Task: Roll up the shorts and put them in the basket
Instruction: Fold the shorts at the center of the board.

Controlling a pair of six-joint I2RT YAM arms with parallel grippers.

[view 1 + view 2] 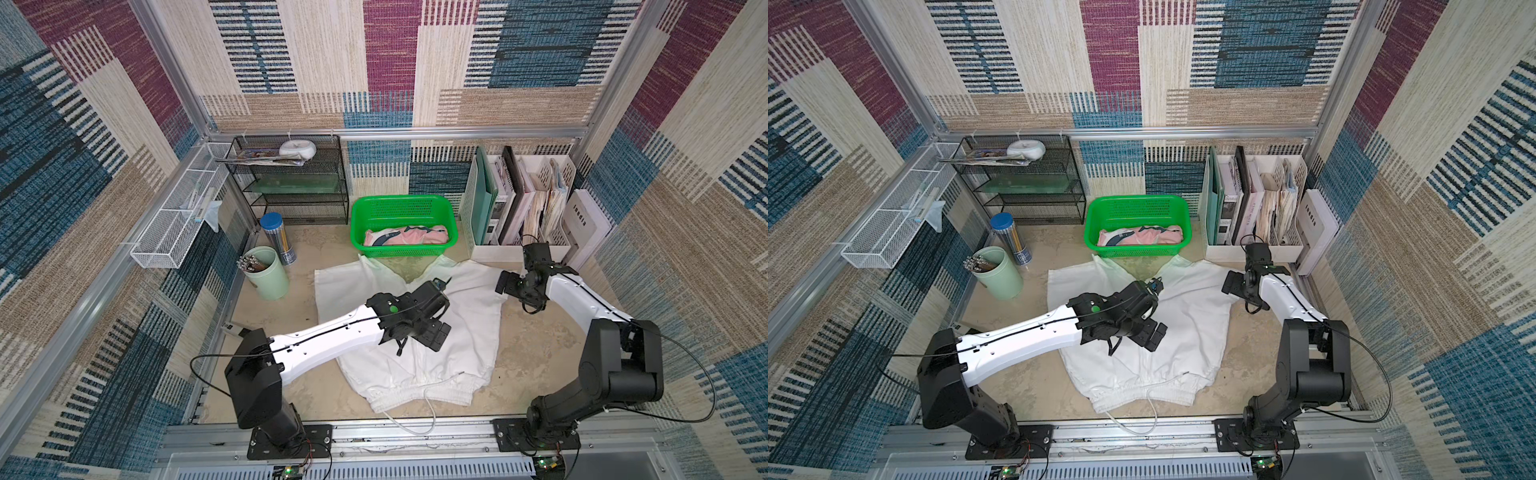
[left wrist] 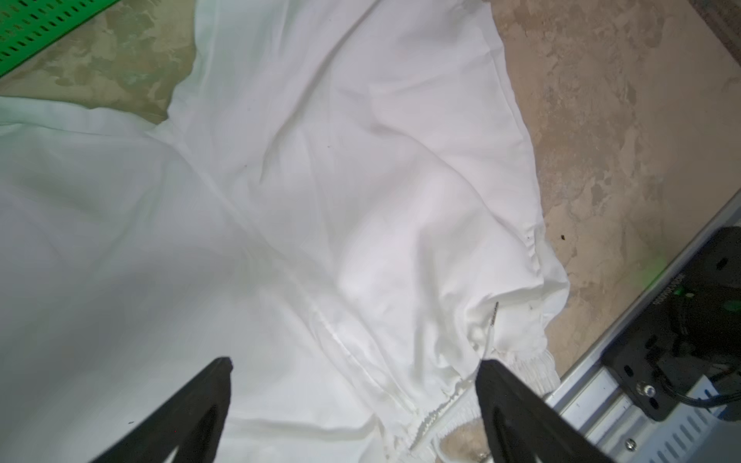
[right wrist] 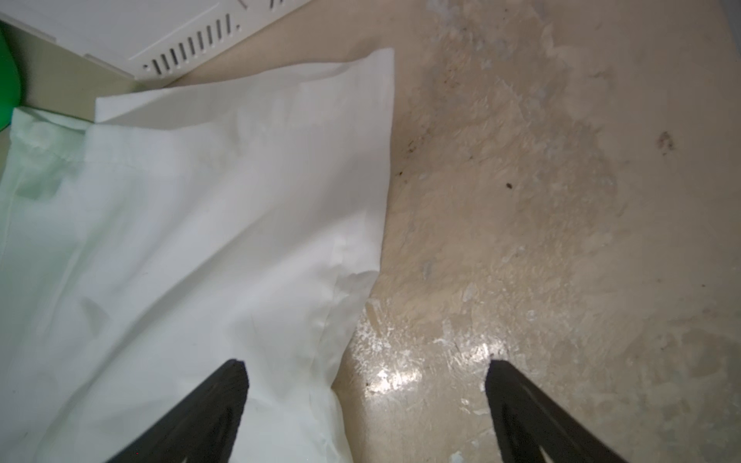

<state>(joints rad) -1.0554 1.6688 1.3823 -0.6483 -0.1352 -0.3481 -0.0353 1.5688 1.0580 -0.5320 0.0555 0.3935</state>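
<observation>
Scene: a beige mottled tabletop point(image 1: 540, 357) inside a booth with patchwork woven walls, seen from above, with two white-and-black robot arms reaching in from the near edge
White pair: plain white cloth shorts with an elastic waist point(image 1: 469, 316) lie spread flat in the middle of the table, not rolled; the gathered waistband point(image 1: 415, 395) faces the arm bases and both legs point toward the back
Drawstring: a thin white cord point(image 1: 430, 405) trails from the waistband toward the near rail
Pink pair: pink cloth shorts with navy-and-white print point(image 1: 405, 237) sit bundled inside a green perforated plastic basket point(image 1: 358, 226), just behind the white pair's legs
Left arm: the black two-fingered left gripper point(image 2: 355, 368) hangs over the middle of the white shorts, near the waistband, jaws spread wide with nothing between them
Right arm: the black two-fingered right gripper point(image 3: 367, 366) hangs over the outer edge of the leg on its own side, jaws spread wide and empty; one finger is above cloth, the other above bare table
Beside the cloth: a pale green cup point(image 1: 270, 274) holding thin sticks stands apart from the shorts, on the left arm's side
</observation>
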